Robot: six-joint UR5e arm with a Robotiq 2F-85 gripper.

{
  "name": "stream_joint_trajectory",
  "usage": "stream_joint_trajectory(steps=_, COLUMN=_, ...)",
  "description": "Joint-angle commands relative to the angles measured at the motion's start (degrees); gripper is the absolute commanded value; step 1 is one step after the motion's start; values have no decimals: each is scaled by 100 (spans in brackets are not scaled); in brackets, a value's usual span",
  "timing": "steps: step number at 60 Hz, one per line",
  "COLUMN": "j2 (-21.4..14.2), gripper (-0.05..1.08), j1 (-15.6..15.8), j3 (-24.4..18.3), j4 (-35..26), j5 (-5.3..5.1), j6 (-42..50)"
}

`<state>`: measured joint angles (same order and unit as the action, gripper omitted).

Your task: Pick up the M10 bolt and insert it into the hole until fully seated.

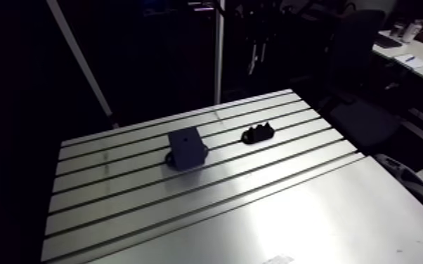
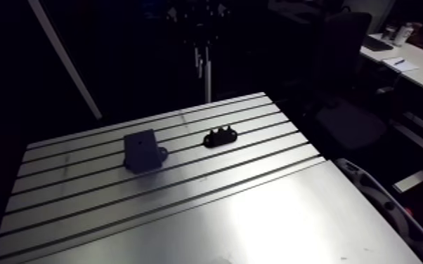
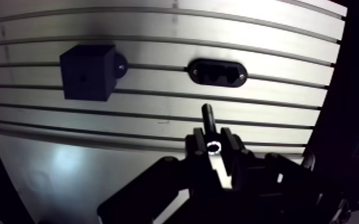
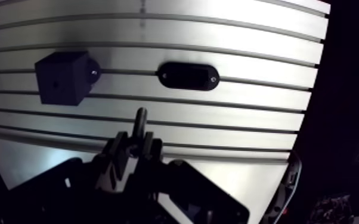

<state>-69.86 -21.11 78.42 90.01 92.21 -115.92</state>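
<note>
A: Gripper first, quick. What do we have?

B: In the wrist view we see the gripper [image 3: 213, 145] pinching the M10 bolt [image 3: 208, 117]. The fingers [image 3: 198, 143] press on either side of its head end. The shank sticks out ahead of the tips, over the table [image 3: 158, 37].

A: Is the bolt touching the table?

B: We cannot tell. We do see it apart from everything else on the table.

A: And where is the target?

B: We mark a dark block [image 3: 86, 72] standing on the slotted top, ahead of the gripper and off to one side. There is a small hole [image 3: 83, 76] in the face we see. A low foot with a screw shows at the block's base, on the side toward the holder.

A: What holder?

B: A black oblong holder [image 3: 217, 72] lies flat on the table, straight ahead of the bolt's tip and near the block, not touching it.

A: And the arm view?

B: We get the same pair there, block [image 1: 186, 147] and holder [image 1: 256, 133] side by side. The gripper shows there too.
</note>
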Motion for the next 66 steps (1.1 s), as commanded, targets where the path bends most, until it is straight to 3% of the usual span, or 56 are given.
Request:
stream_joint_trajectory(steps=1, j2=-40, gripper=108, j1=441, j3=-418, j4=-868, j5=19, j6=72)
stream_joint_trajectory(steps=9, j2=-6, gripper=108, j1=795, j3=-558, j4=-1276, j5=36, j6=154)
stream_joint_trajectory(steps=28, j2=208, gripper=108, j1=1252, j3=-620, j4=-1593, j5=79, j6=188)
stream_joint_trajectory(steps=32, j2=263, gripper=108, j1=1299, j3=-629, j4=-1580, j5=131, j6=188)
stream_joint_trajectory(steps=66, j2=519, gripper=108, j1=1573, j3=-591, j4=-1263, j5=152, j6=486)
